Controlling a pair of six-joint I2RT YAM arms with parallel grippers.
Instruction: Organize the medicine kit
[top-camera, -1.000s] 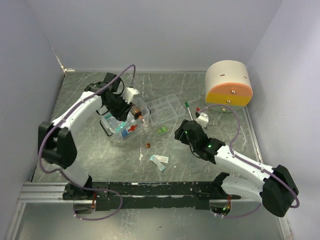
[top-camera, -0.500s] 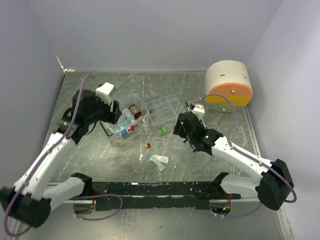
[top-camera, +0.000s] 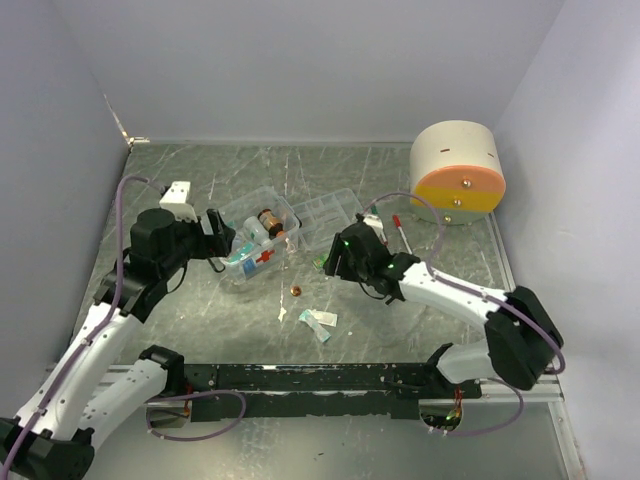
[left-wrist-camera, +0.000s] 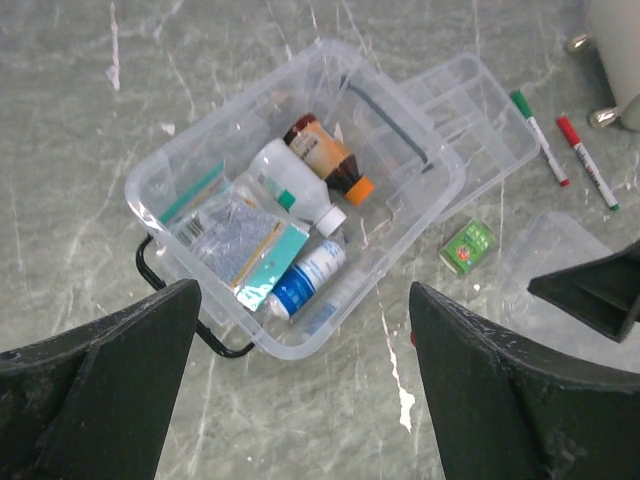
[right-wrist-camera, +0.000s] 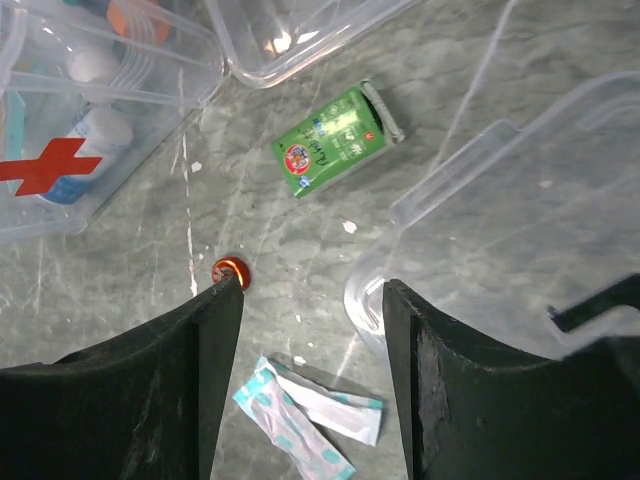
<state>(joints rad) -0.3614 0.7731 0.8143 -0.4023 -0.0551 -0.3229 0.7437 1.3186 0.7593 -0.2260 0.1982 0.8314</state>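
Note:
The clear medicine box holds a brown bottle, a white bottle, a blue-labelled tube and a foil packet. My left gripper is open and empty, just left of and above the box. My right gripper is open above the table. A green packet, a small red cap and bandage strips lie loose below it. A clear lid has its rim next to the right finger.
A clear compartment tray lies right of the box. A green marker and a red marker lie beyond it. A round white and orange container stands at the back right. Walls close the sides.
My left arm has pulled back from over the box to its left side. My right gripper has moved left, from near the markers to over the green packet.

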